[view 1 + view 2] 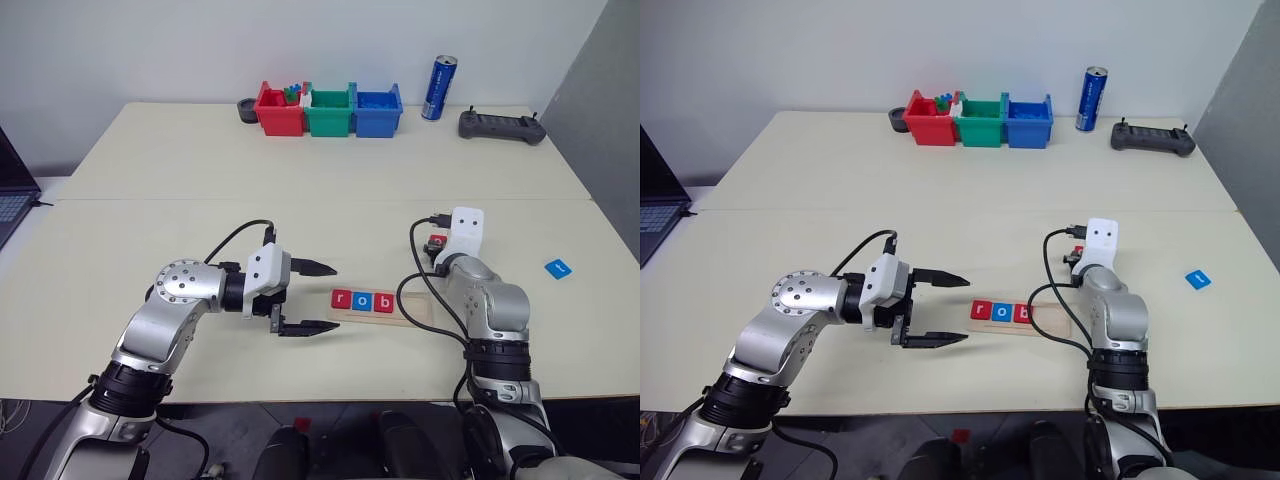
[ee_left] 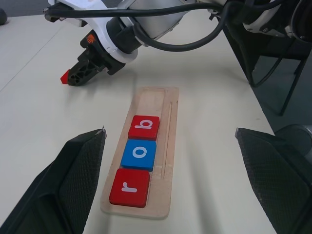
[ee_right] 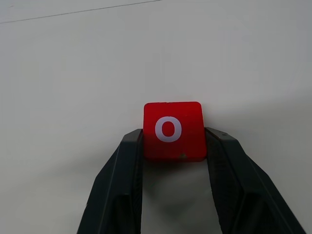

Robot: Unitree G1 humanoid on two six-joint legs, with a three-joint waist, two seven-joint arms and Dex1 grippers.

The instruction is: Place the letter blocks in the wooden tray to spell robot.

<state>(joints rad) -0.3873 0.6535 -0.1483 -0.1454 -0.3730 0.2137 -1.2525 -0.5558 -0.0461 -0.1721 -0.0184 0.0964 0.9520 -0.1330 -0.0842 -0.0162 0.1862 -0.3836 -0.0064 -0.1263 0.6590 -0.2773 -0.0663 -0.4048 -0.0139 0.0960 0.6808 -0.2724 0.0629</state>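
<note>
Landmark: wooden tray [image 1: 378,305], lying flat on the pale worktop [image 1: 150,170], closer to the near edge than the far one

Open room: bare worktop on all sides of the tray; wide clear stretch between the tray and the far edge. A seam in the worktop runs across beyond the tray

Beyond the tray, along the far edge: red bin [image 1: 278,110], green bin [image 1: 330,111], blue bin [image 1: 378,112] in a row, touching. Red bin holds small coloured bits; contents of the other two cannot be made out. Blue can [image 1: 438,88] and black controller [image 1: 501,126] further right of the bins. Laptop corner [image 1: 12,195] far left of the tray

Tray contents: red r tile [image 2: 130,187], blue o tile [image 2: 139,154], red b tile [image 2: 144,127], in a line, edges touching, filling the left part. Right part of the tray bare wood

Loose: blue tile [image 1: 558,267] well right of the tray, flat on the worktop, letter unreadable

Right claw [image 3: 173,146]: just beyond the tray's right end, low over the worktop. Fingers partly closed, each pressed against one side of a red o tile [image 3: 173,130]; tile sits letter-up between the tips, just above the worktop surface

Left claw [image 1: 307,297]: just left of the tray's left end, pointing toward it, fingers spread wide, holding nothing, touching nothing
</note>
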